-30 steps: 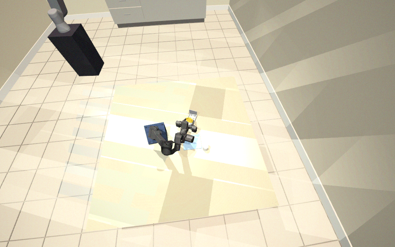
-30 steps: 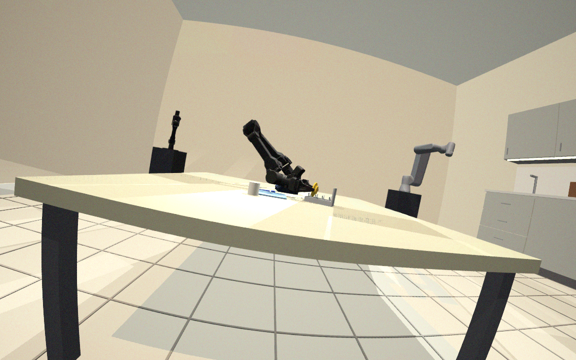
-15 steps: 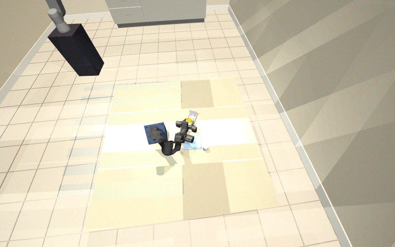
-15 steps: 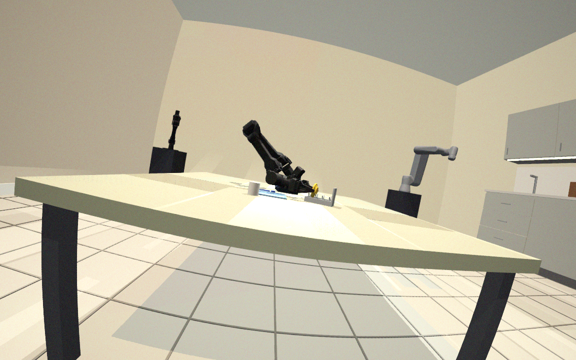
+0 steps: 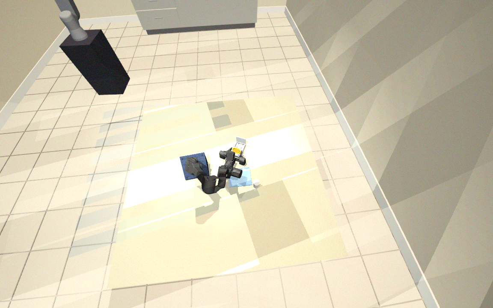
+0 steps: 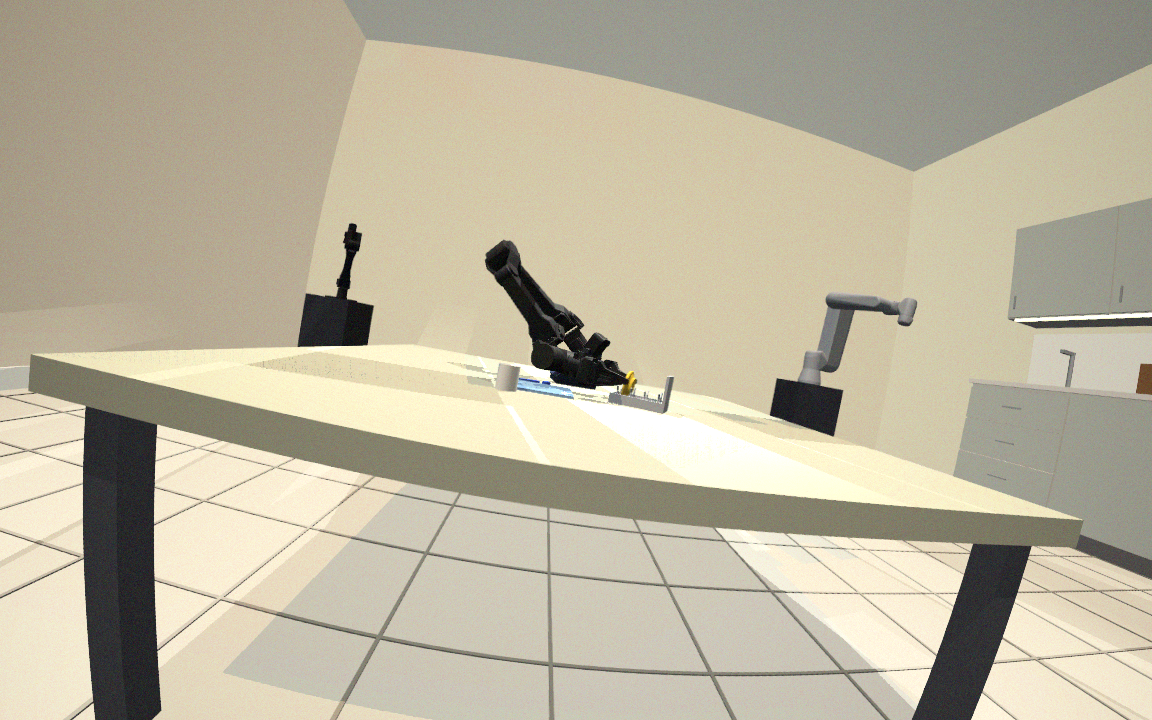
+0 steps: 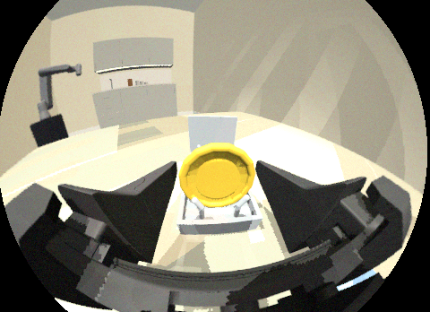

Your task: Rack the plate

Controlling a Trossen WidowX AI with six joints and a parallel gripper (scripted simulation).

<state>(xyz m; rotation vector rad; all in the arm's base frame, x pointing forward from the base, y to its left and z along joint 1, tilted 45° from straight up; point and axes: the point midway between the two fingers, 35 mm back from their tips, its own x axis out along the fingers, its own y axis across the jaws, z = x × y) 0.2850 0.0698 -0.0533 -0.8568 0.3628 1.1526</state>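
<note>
The yellow plate (image 5: 236,150) (image 6: 629,384) (image 7: 218,179) stands upright in the grey dish rack (image 6: 643,403) (image 7: 219,227), its face toward the wrist camera. Two rail prongs show in front of its lower edge in the wrist view. The rack's tall end panel rises behind the plate. My gripper (image 7: 218,165) is open, with one black finger on each side of the plate and a narrow gap showing between each fingertip and the rim. The plate's bottom edge in the slot is hidden behind the prongs and front wall.
A light blue mat (image 5: 245,179) (image 6: 551,391) lies beside the arm, on the near side of the rack. A white cup (image 5: 256,183) (image 6: 507,377) stands at its edge. A dark blue square board (image 5: 184,168) lies under the arm's base. The rack's end panel (image 5: 240,140) (image 6: 669,394) (image 7: 212,129) stands beyond the plate.
</note>
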